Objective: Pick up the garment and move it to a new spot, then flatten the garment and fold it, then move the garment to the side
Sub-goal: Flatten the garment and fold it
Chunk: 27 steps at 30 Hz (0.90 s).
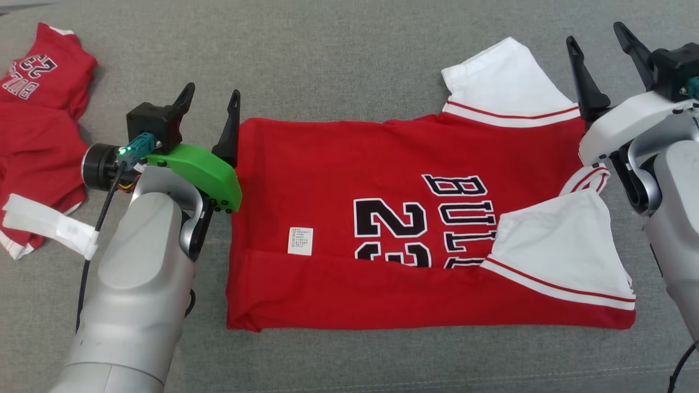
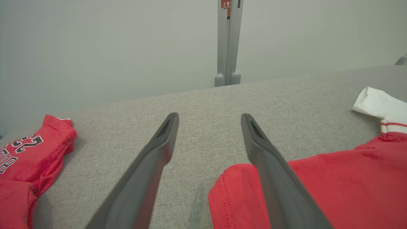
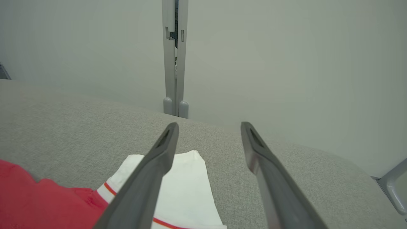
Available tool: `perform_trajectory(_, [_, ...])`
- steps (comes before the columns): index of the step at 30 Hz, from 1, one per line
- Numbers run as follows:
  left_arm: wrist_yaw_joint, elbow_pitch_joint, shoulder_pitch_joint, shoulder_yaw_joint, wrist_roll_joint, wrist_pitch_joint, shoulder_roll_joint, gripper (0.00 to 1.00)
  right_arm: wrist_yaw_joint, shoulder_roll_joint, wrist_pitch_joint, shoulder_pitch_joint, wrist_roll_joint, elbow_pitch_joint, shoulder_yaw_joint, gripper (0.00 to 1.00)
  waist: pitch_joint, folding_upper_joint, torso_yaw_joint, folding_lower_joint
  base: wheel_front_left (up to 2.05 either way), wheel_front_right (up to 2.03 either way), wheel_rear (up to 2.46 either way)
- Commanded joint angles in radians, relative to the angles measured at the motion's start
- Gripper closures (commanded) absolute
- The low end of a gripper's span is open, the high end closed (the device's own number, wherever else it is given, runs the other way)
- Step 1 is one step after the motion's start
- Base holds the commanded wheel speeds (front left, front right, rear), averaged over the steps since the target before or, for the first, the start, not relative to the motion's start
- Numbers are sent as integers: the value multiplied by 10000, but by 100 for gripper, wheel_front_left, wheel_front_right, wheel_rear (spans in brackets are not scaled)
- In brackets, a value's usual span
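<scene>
Our left gripper point(image 1: 213, 95) and right gripper point(image 1: 595, 38) both stand wide open and empty, fingers point(image 1: 231, 128) pointing away from us, well apart from each other.

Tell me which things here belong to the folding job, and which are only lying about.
Job:
- spread red jersey
- left end effector, open, at its left edge
- right end effector, open, by its white sleeve

Lying about:
- crumpled red jersey, far left
- grey post behind

The garment point(image 1: 338, 180) is soft matt red cloth; beneath the matt dark left gripper point(image 1: 212, 91), coarse grey woven upholstery point(image 1: 327, 65).
</scene>
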Motion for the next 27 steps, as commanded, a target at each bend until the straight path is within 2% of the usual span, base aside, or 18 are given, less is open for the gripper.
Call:
perform_trajectory(1, [-26, 307, -277, -78, -145, -66, -41, 0, -16, 15, -146, -282, 89, 294, 152, 0, 763, 0, -77, -1, 0, 0, 0])
perform_trajectory(5, [-44, 1355, -688, -414, -271, -159, -168, 0, -16, 90, -419, -920, 249, 1264, 633, 0, 1013, 0, -98, -1, 0, 0, 0])
perform_trajectory(14, [-50, 2893, -1228, -1176, -840, -179, -372, 0, -16, 105, -864, -1727, 608, 2629, 1481, 0, 1265, 0, -143, -1, 0, 0, 0])
perform_trajectory(15, [-50, 3008, -1268, -1269, -913, -176, -391, 54, -16, 86, -889, -1804, 637, 2750, 1571, 0, 1284, 0, -136, -1, 0, 0, 0])
perform_trajectory(16, [-50, 3047, -1305, -1369, -1000, -200, -408, 97, -16, 69, -921, -1871, 672, 2856, 1644, 0, 1298, 0, -125, -1, 0, 0, 0])
perform_trajectory(17, [-50, 3054, -1352, -1429, -1082, -238, -425, 100, -16, 47, -939, -1935, 702, 2953, 1700, 0, 1313, 0, -101, -1, 0, 0, 0])
perform_trajectory(22, [-42, 2737, -1597, -1715, -1421, -463, -433, 100, -16, -143, -1003, -2359, 901, 3511, 2017, 0, 1378, 0, 215, -1, 0, 0, 0])
perform_trajectory(27, [-43, 1845, -1567, -1881, -1480, -528, -497, 100, -16, -390, -846, -3039, 1165, 4050, 2339, 0, 1569, 0, 647, -1, 0, 0, 0])
